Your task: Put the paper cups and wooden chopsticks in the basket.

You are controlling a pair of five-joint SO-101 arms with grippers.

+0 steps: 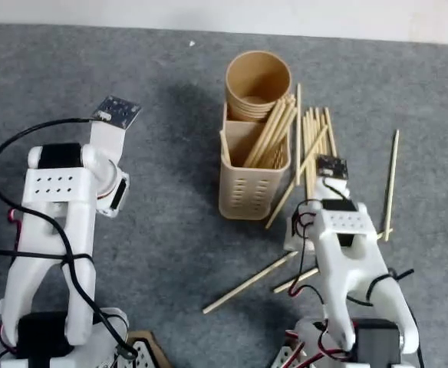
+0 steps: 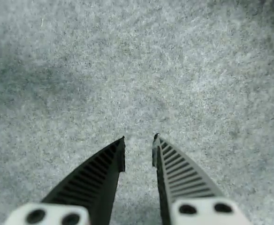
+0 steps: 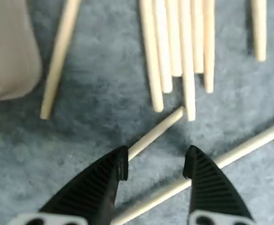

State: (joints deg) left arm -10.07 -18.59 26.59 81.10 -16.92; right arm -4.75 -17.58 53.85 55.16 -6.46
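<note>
Right gripper [image 3: 156, 163]: jaws moderately apart, holding nothing. A loose chopstick [image 3: 153, 133] lies slantwise across the gap on the carpet [image 3: 43, 159]. I'd say nothing is touching it, but I can't judge height from the wrist view. A longer chopstick [image 3: 249, 145] runs roughly parallel to it and passes under one finger. Beyond them is the bundle of chopsticks [image 3: 179, 47], side by side with long axes parallel and ends toward the gripper.

In the high view that bundle sits right of centre, just beside the basket [image 1: 247, 195], with axes running up-down the frame. A single chopstick [image 1: 392, 184] lies far right, near vertical, apart from the bundle. A diagonal chopstick [image 1: 247, 285] lies at lower centre, pointing lower left to upper right.

The basket stands upright mid-frame. The paper cups [image 1: 258, 84] are stacked mouth-up in its upper compartment. The leaning chopsticks [image 1: 270, 134] stand in the lower compartment, tilted up-right against the cups.

Left gripper [image 2: 138, 145]: narrow gap, nothing in it, over bare carpet. The left arm [image 1: 63, 192] is at frame left, well apart from the basket.
</note>
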